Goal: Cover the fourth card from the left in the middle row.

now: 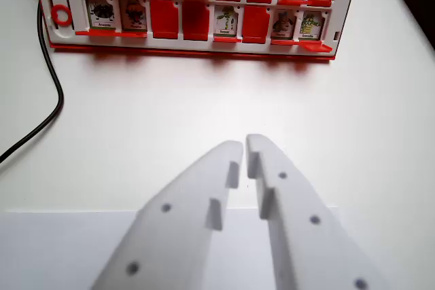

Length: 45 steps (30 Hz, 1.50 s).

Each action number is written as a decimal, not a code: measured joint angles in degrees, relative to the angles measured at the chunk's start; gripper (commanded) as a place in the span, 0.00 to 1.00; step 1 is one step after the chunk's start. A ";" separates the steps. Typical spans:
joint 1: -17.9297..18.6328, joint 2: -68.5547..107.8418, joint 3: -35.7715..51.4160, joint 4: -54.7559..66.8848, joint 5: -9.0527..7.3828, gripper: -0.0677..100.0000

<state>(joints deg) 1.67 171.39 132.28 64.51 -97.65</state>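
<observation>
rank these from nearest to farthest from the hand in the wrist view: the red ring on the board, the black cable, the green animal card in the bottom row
The hand sits low and central, jaws nearly together.
1. green animal card, bottom row of the red game board, almost straight ahead.
2. black cable, off at the wrist view's left.
3. red ring, at the board's corner, far on the wrist view's left.

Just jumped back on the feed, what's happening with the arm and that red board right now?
The tool hangs over bare white table, holding nothing, jaws nearly together with just a thin gap. It is short of the red game board at the top of the wrist view and touches none of it. On the board some cards stand showing animal pictures and others show only plain red. A black cable runs along the wrist view's left.
</observation>
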 measured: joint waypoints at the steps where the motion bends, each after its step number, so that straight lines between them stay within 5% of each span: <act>1: 0.00 0.00 0.00 0.00 0.00 0.00; 2: -0.18 0.00 0.00 -0.70 0.53 0.00; 6: -0.88 0.00 0.00 -3.87 7.38 0.00; 12: -0.53 0.00 0.00 -4.13 9.58 0.00; 28: -0.53 0.00 0.00 -4.39 7.21 0.00; 40: -0.44 -9.05 0.00 -10.63 7.21 0.00; 45: -0.44 -13.45 0.00 -14.33 5.71 0.00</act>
<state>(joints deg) 1.23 157.94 132.28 50.19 -91.93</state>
